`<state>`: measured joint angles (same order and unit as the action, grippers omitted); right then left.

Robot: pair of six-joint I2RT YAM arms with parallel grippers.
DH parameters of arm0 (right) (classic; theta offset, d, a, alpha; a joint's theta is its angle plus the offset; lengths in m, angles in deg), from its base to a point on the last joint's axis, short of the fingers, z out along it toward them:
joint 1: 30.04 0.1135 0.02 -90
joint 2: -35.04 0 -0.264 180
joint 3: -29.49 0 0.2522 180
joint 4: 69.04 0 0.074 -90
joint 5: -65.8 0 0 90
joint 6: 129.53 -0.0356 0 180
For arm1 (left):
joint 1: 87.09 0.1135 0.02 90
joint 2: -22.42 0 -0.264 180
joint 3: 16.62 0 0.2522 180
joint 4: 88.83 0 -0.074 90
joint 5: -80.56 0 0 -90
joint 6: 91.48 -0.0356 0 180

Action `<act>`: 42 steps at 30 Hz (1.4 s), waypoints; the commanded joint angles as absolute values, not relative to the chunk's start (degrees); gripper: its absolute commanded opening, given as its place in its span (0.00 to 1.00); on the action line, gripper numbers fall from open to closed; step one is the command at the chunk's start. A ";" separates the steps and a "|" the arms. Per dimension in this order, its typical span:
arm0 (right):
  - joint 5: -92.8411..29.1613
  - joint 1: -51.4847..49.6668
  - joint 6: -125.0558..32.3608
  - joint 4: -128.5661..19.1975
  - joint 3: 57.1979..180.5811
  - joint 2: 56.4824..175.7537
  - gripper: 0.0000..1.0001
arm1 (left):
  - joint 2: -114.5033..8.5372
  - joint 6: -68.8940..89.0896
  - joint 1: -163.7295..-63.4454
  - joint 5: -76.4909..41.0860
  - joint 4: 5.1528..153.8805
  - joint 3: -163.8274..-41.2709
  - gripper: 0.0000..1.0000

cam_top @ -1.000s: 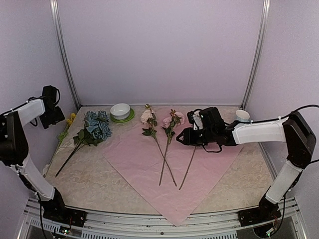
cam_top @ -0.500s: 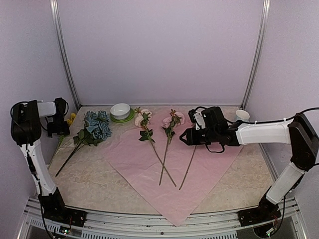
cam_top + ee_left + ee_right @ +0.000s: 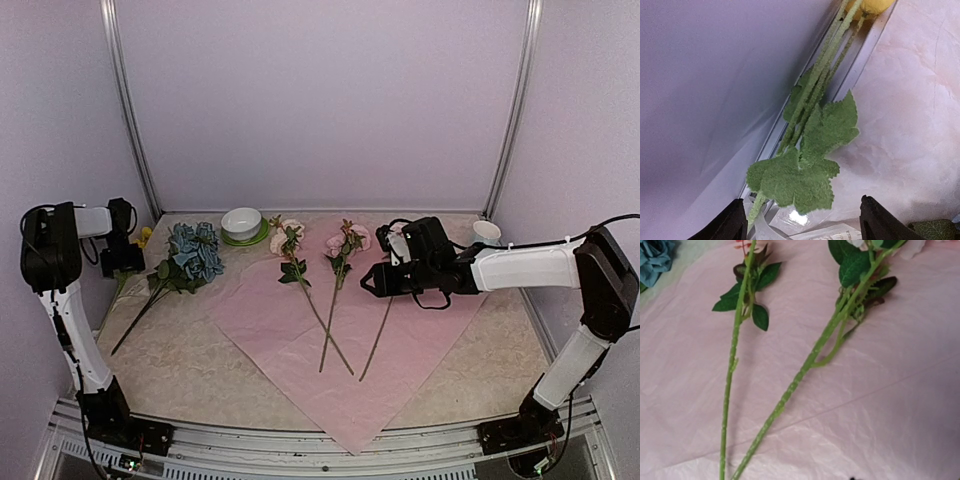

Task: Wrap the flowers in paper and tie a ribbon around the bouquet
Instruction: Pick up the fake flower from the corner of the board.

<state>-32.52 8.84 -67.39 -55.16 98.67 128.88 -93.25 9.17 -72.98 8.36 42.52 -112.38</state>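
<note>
- table [image 3: 190,375]: beige mottled top inside pale walls; both arm bases at near edge
- paper [image 3: 300,365]: spread flat as a diamond mid-table; one corner points at the near edge; creased, nothing wrapped yet
- right arm: reaches in low across the paper's right half; right gripper [image 3: 372,280] sits over the top end of a loose stem [image 3: 376,340]; can't tell whether the jaws are apart or clamped on it; wrist cam barely shows the fingertips
- left arm: folded back at the left wall; left gripper [image 3: 802,221] hangs over the yellow-bloom stem [image 3: 816,82]; fingers [image 3: 735,224] stand wide apart, nothing gripped; a green leaf [image 3: 805,175] lies below the gap
- flowers, not yet bundled:
- blue hydrangea [image 3: 193,252]: on bare table just left of the paper; stem runs toward the near-left
- two pink stems [image 3: 312,300]: on the paper, heads toward the back wall; stems cross near their lower ends; dark leaves partway up, clear in the right wrist view
- yellow-bloom stem: off the paper, along the metal rail at the foot of the left wall
- white bowl [image 3: 241,220]: on a green plate [image 3: 262,236] at the back, just right of the hydrangea head
- white cup [image 3: 487,231]: back right corner, off the paper
</note>
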 commanded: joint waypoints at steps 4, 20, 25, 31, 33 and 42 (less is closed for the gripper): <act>-31.91 9.10 -66.12 -53.86 99.16 129.19 0.41 | -94.56 11.21 -71.57 7.27 44.31 -110.62 0.57; -32.87 9.08 -66.16 -53.28 99.69 129.78 0.41 | -89.10 5.19 -74.54 21.39 52.21 -107.26 0.09; -33.71 9.08 -66.16 -53.25 99.77 130.16 0.41 | -88.82 2.56 -76.43 22.39 53.41 -107.32 0.75; -34.83 9.08 -66.16 -52.33 100.71 131.60 0.41 | -93.72 2.17 -76.22 21.50 52.06 -111.29 0.77; -34.87 9.08 -66.16 -52.15 100.82 131.72 0.41 | -94.95 2.69 -76.22 19.72 50.95 -112.36 0.74; -34.58 9.08 -64.46 -51.32 101.82 132.48 0.41 | -98.14 6.31 -74.14 18.57 47.90 -113.52 0.71</act>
<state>-34.33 8.84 -66.36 -52.06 99.81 131.66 -95.40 4.06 -75.71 17.83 51.41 -111.63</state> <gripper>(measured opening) 0.411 0.722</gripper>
